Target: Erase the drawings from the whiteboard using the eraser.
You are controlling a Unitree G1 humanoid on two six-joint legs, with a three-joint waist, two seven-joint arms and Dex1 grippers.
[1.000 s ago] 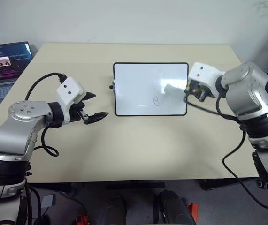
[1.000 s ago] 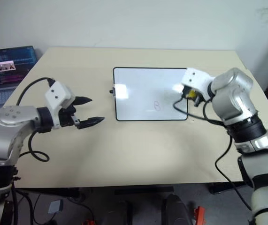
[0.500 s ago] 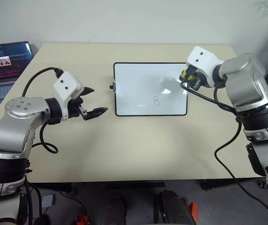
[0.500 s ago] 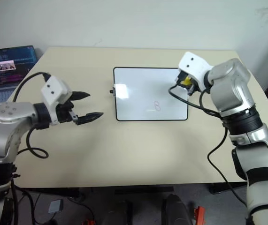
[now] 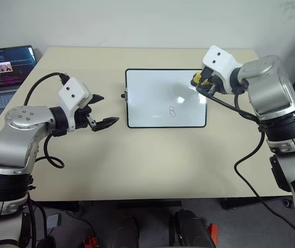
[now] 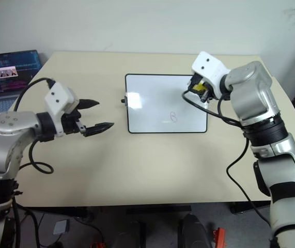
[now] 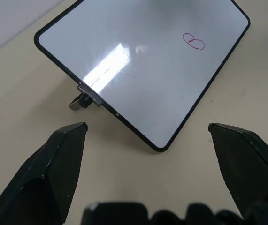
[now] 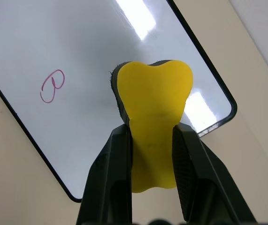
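Gripping the yellow eraser (image 8: 153,122) between pinched fingers, the right gripper (image 5: 201,83) hangs over the whiteboard's (image 5: 152,93) far right corner; contact with the surface is unclear. One B-like drawing (image 5: 171,111) remains. Left gripper (image 5: 102,111) spread wide, beside the board's left edge.

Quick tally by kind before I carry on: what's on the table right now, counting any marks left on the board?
Whiteboard: 1
Drawing left on it: 1
Eraser, in the right gripper: 1
Laptop at the left edge: 1
Total: 4
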